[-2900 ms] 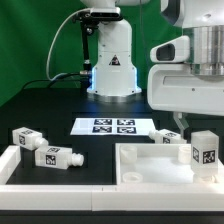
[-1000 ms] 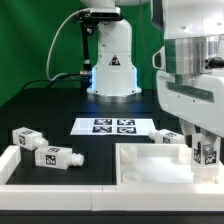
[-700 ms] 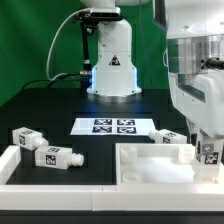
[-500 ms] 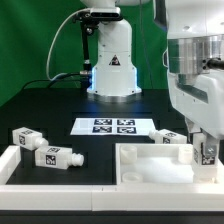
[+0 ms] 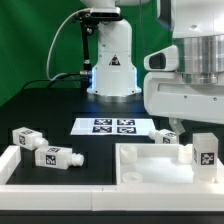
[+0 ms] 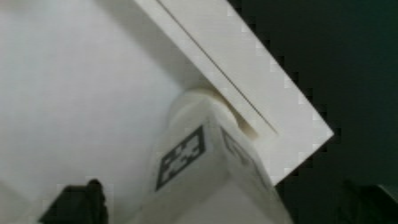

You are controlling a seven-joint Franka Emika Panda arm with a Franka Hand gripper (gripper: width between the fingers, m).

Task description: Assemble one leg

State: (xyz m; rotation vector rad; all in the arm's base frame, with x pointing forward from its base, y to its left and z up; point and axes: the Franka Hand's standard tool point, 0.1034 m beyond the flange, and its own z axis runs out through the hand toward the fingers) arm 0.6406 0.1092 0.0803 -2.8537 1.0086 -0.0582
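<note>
Leg: the leg (image 5: 204, 153) stood upright at the panel's (image 5: 150, 165) near right corner.
Gripper: the gripper (image 5: 176, 125) hovered just above it, holding nothing; its fingers were apart.
Risk: an unseated leg might topple if nudged.

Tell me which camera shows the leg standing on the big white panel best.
The exterior view: the leg stands upright on the panel at that view's right, its tag facing the camera, below the gripper body. The wrist view shows only part of it, close up and blurred, against the panel's rim.
</note>
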